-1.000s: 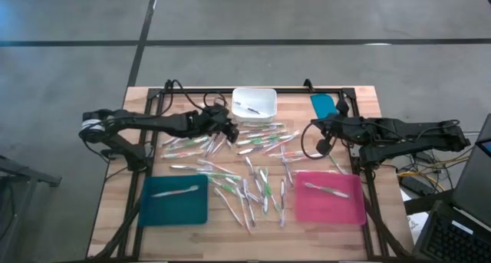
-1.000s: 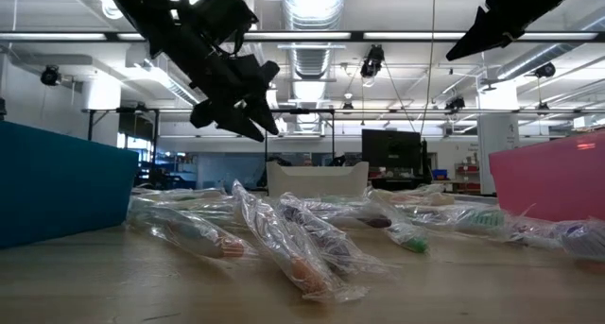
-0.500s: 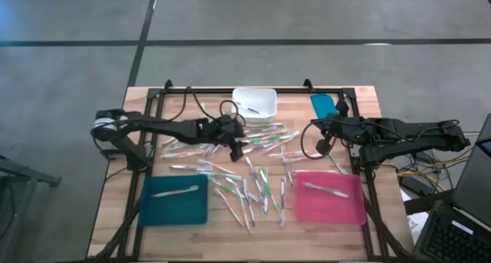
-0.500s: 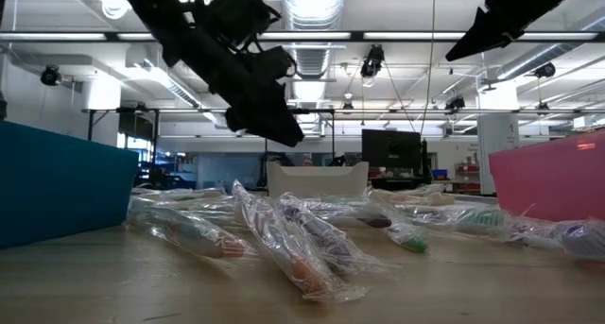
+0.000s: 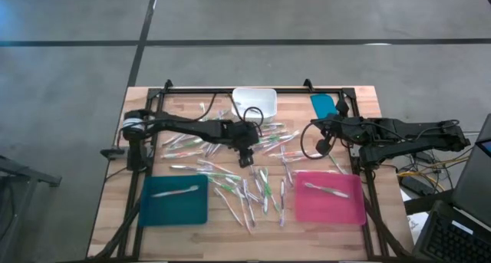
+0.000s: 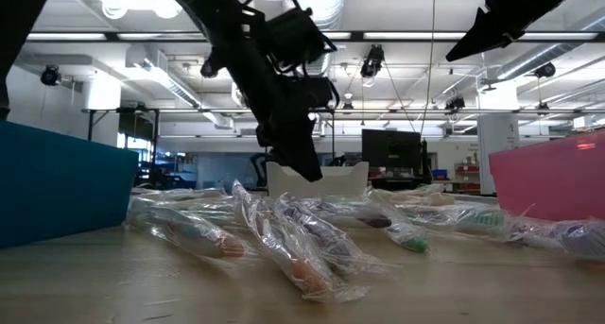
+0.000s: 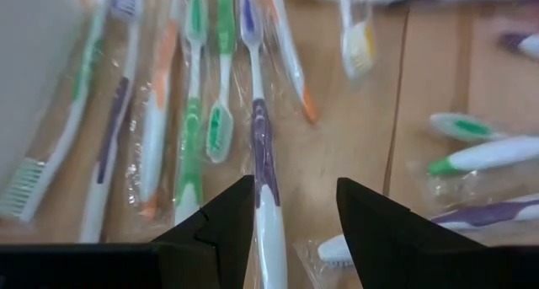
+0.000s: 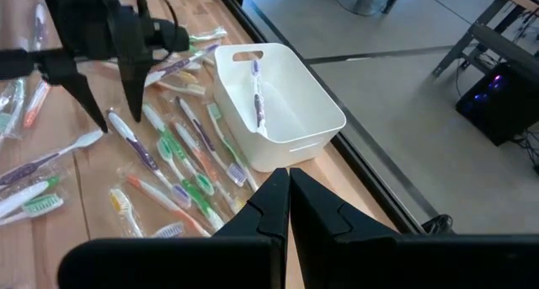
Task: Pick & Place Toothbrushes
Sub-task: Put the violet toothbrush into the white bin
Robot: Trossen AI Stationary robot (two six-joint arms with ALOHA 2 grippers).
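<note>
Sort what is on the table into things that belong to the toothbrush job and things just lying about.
Job:
- toothbrushes, wrapped, strewn mid-table
- purple toothbrush between the open left gripper's fingers
- teal tray, pink tray, one brush each
- white bin, one brush

Lying about:
- small teal object at the far edge

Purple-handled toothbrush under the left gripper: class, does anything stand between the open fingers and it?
Nothing visible does. The left gripper hangs open above the purple-handled toothbrush, which lies in clear wrap on the table. A green toothbrush lies close beside it.
</note>
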